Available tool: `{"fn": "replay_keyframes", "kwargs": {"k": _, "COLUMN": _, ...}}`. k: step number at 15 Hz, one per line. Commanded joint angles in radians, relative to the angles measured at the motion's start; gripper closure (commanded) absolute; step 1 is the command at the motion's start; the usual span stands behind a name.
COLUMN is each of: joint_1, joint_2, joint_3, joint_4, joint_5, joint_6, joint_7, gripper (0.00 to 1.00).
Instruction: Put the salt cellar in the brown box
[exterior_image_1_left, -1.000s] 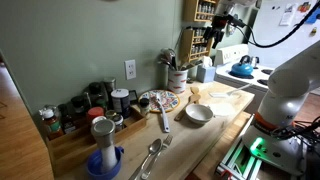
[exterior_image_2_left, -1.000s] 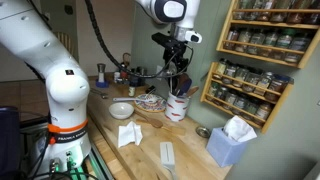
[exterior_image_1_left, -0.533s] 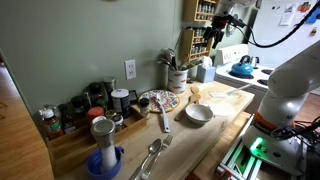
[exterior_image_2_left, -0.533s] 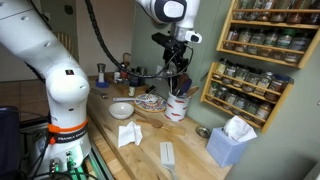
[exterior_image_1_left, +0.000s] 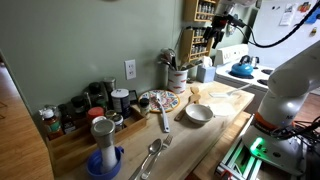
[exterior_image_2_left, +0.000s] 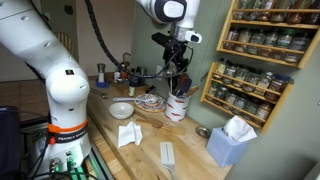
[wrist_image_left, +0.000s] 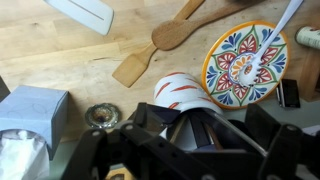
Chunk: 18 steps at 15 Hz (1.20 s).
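My gripper (exterior_image_2_left: 178, 72) hangs over the white, orange-striped utensil holder (exterior_image_2_left: 178, 106) by the wall, near the rack of jars. In the wrist view the fingers (wrist_image_left: 195, 128) stand apart around the holder's utensil handles (wrist_image_left: 185, 95) and grip nothing. The gripper also shows in an exterior view (exterior_image_1_left: 210, 38). A tall white cylinder with a pale grey rounded top (exterior_image_1_left: 99, 133), seemingly the salt cellar, stands at the far end of the counter by a blue object (exterior_image_1_left: 108, 160). I see a brown box holding jars on the counter.
A patterned plate (wrist_image_left: 240, 60) with a spoon, wooden spatulas (wrist_image_left: 135, 68), a white bowl (exterior_image_2_left: 122, 109), a folded napkin (exterior_image_2_left: 129, 135) and a light blue tissue box (exterior_image_2_left: 230, 141) lie on the wooden counter. A spice rack (exterior_image_2_left: 258, 55) hangs on the wall. Jars (exterior_image_1_left: 95, 97) line the wall.
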Motion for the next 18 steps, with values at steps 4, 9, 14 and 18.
{"fn": "replay_keyframes", "kwargs": {"k": 4, "joint_1": -0.001, "joint_2": -0.015, "joint_3": 0.056, "joint_4": -0.022, "joint_5": -0.018, "joint_6": 0.000, "joint_7": -0.029, "gripper": 0.00}}
{"fn": "replay_keyframes", "kwargs": {"k": 9, "joint_1": 0.099, "joint_2": -0.075, "joint_3": 0.215, "joint_4": -0.099, "joint_5": -0.027, "joint_6": -0.010, "joint_7": -0.063, "gripper": 0.00}}
{"fn": "replay_keyframes", "kwargs": {"k": 14, "joint_1": 0.275, "joint_2": -0.117, "joint_3": 0.326, "joint_4": -0.126, "joint_5": 0.030, "joint_6": -0.007, "joint_7": -0.102, "gripper": 0.00}}
{"fn": "replay_keyframes", "kwargs": {"k": 18, "joint_1": 0.416, "joint_2": -0.134, "joint_3": 0.383, "joint_4": -0.156, "joint_5": 0.081, "joint_6": 0.036, "joint_7": -0.157, "gripper": 0.00}}
